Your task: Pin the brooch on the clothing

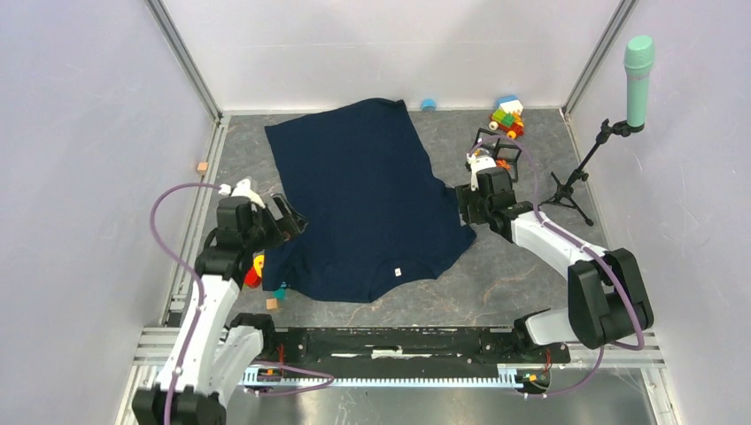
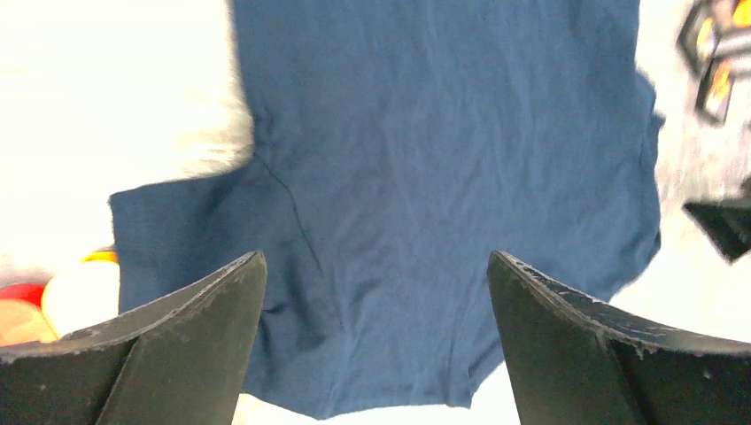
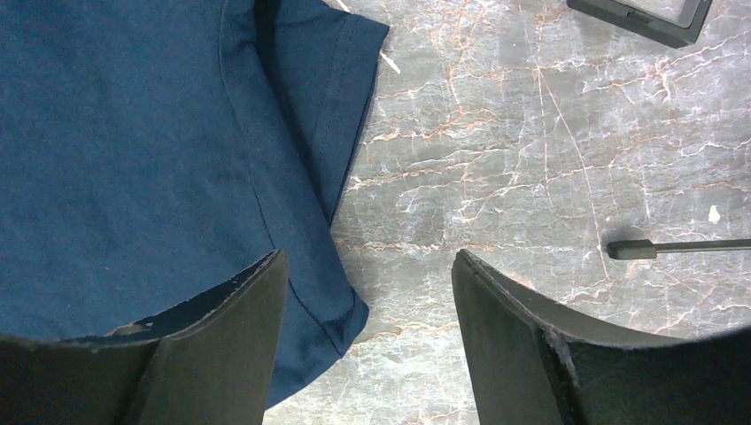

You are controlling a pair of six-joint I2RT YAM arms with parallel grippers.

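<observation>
The clothing is a dark navy short-sleeved shirt (image 1: 363,195) lying flat on the grey marbled table, collar towards the arms. I cannot make out a brooch in any view. My left gripper (image 1: 295,221) is open and empty at the shirt's left sleeve. In the left wrist view the shirt (image 2: 443,159) fills the space between its spread fingers (image 2: 376,266). My right gripper (image 1: 465,211) is open and empty at the shirt's right sleeve. In the right wrist view (image 3: 367,261) its left finger is over the sleeve hem (image 3: 336,133) and its right finger is over bare table.
A red-and-yellow toy (image 1: 255,270) and small blocks (image 1: 272,304) lie by the left arm. Colourful toy bricks (image 1: 507,117), a blue cap (image 1: 428,104) and black frames (image 1: 503,152) sit at the back right. A teal microphone (image 1: 638,66) stands on a tripod by the right wall.
</observation>
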